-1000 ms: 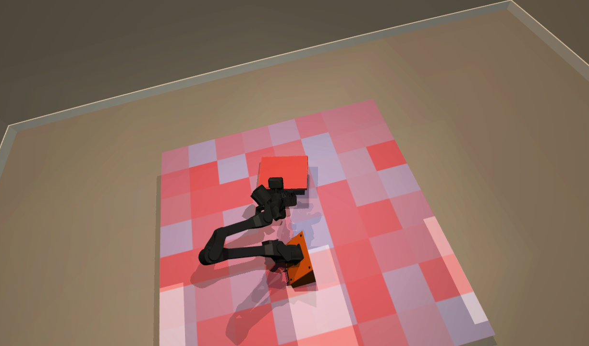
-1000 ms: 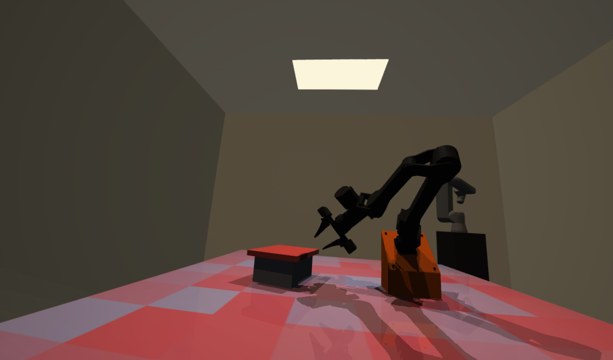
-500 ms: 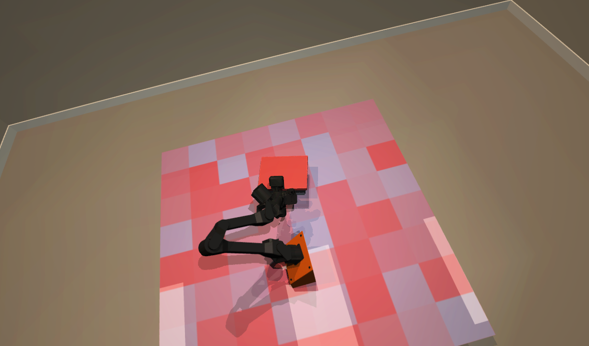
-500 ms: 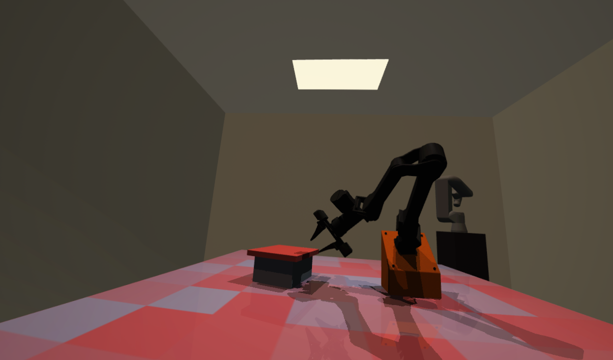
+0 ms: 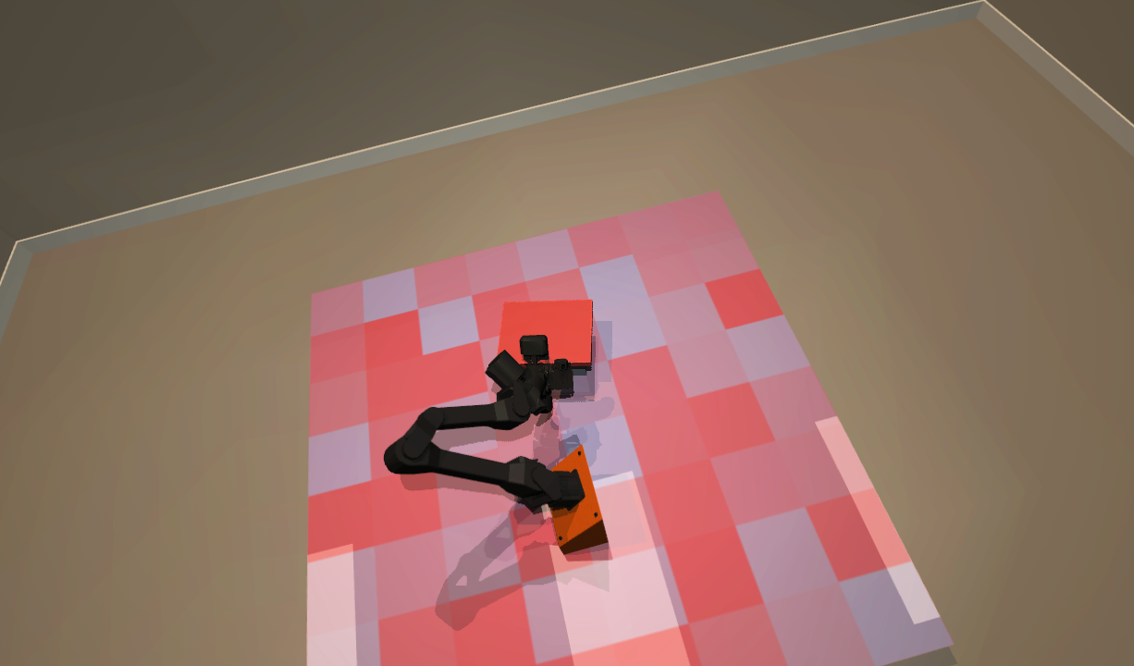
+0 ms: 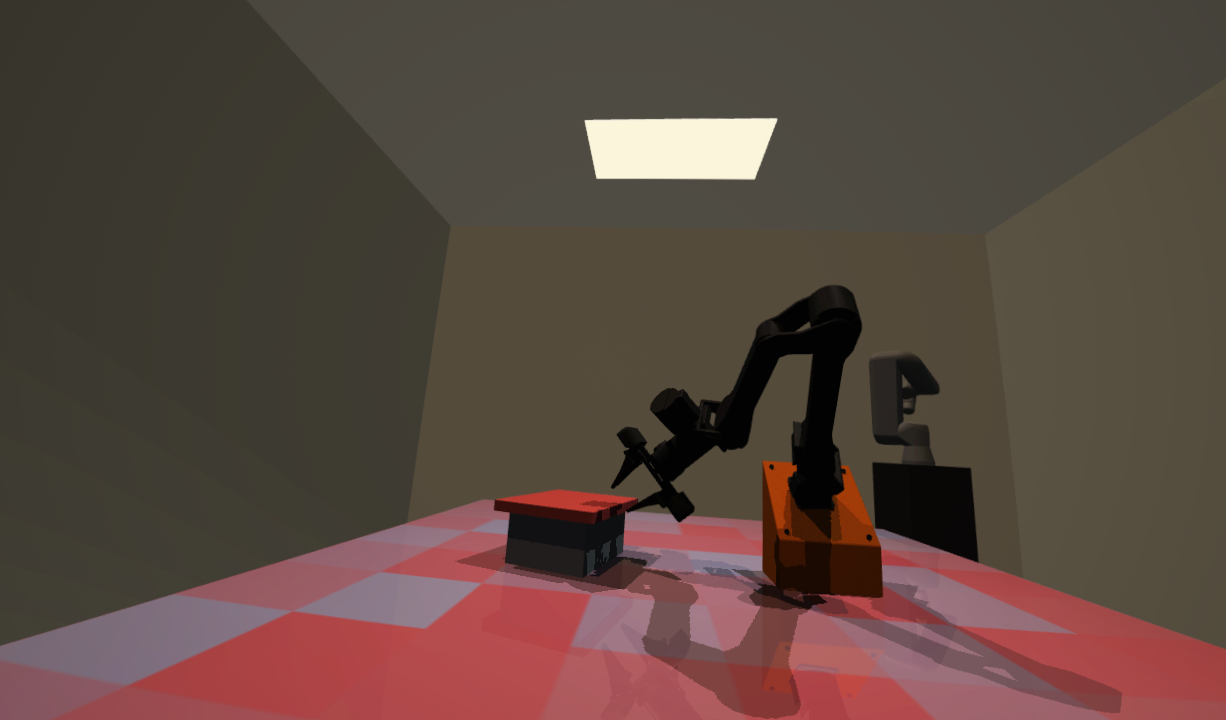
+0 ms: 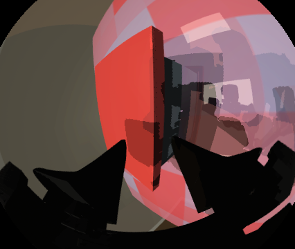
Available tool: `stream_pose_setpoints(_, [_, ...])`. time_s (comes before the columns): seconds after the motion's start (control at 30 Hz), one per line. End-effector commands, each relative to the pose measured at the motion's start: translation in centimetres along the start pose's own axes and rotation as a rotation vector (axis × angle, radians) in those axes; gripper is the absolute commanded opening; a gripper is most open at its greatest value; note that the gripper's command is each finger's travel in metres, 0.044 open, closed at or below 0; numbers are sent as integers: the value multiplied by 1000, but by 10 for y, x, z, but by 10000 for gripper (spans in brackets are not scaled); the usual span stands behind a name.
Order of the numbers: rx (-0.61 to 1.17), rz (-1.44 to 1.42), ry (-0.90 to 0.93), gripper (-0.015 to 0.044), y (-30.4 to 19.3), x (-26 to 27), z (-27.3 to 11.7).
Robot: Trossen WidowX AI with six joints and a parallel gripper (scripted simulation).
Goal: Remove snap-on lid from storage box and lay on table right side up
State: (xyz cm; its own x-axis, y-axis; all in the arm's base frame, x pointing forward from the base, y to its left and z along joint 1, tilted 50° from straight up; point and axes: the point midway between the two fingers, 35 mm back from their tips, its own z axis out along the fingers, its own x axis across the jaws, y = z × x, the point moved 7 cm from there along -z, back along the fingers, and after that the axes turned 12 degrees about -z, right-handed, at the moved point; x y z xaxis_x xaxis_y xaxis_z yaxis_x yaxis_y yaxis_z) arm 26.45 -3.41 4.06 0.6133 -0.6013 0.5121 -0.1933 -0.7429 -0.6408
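The flat red lid [image 5: 546,318] [image 6: 545,499] [image 7: 127,93] sits level on the dark grey storage box [image 6: 550,541] [image 7: 172,81], with its rim overhanging the walls. The box stands on the checkered table [image 5: 720,364] [image 6: 331,680]. My gripper [image 6: 621,497] [image 7: 149,142] is partly open and empty, tilted down toward the lid's edge on the robot's side. In the wrist view the rim lies between the lines of the two fingers, one on the lid's top side and one on the box side. In the top view the arm hides the fingertips; contact with the rim cannot be told.
The orange base block [image 5: 587,505] [image 6: 823,564] carries my arm and stands on the table, apart from the box. A second, grey arm [image 6: 886,402] stands on a black pedestal [image 6: 926,510] in the background. Arm shadows fall across the table between base and box.
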Motion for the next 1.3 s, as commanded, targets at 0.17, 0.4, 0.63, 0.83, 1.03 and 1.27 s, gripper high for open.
stream_pose_setpoints(0.17, [-2, 4, 6, 235, 0, 0, 15])
stream_pose_setpoints(0.4, [-1, 5, 7, 235, 0, -2, 26])
stream_pose_setpoints(0.63, [0, 5, 7, 169, 0, -3, 29])
stream_pose_setpoints(0.83, [0, 5, 7, 129, 0, -3, 29])
stream_pose_setpoints(1.03, [0, 5, 7, 30, 0, -3, 29])
stream_pose_setpoints(1.27, [3, 1, 3, 0, 0, -3, 28])
